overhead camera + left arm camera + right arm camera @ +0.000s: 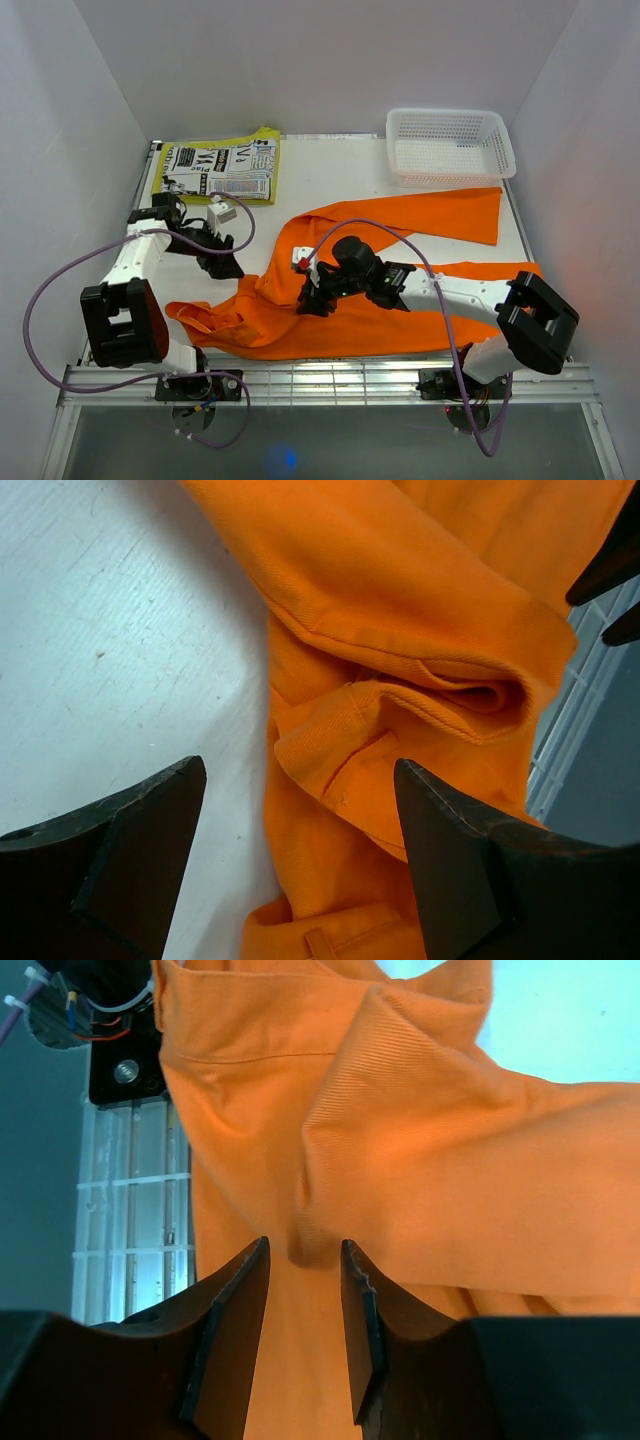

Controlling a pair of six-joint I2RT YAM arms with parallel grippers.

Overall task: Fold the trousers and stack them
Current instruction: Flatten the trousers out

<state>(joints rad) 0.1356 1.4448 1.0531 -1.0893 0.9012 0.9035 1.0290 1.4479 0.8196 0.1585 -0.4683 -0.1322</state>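
You have the trousers (400, 215) spread loosely on the counter (330, 170), not yet folded. One leg ends just beside the near wall of the white mesh basket (450, 145), and from there the cloth runs away from the basket, leftward and toward the arms' bases. The second leg lies farther from the basket, closer to the counter's near edge. The bunched waist end is the part farthest from the basket.

Your left jaws stand wide open, well away from the basket at that bunched end. In the left wrist view, one finger (110, 870) hangs over bare counter and the other (470, 870) over a rumpled fold of orange cloth (400, 630). Nothing is held between them.

Your right jaws sit over the middle of the trousers, on the basket's near-left side. They are parted by a narrow gap. In the right wrist view, a small pinched crease of cloth (300, 1245) lies just past the fingertips (230, 1340), with no cloth clamped.

A yellow-edged printed paper (215, 165) lies well to the basket's left, along the same far edge.
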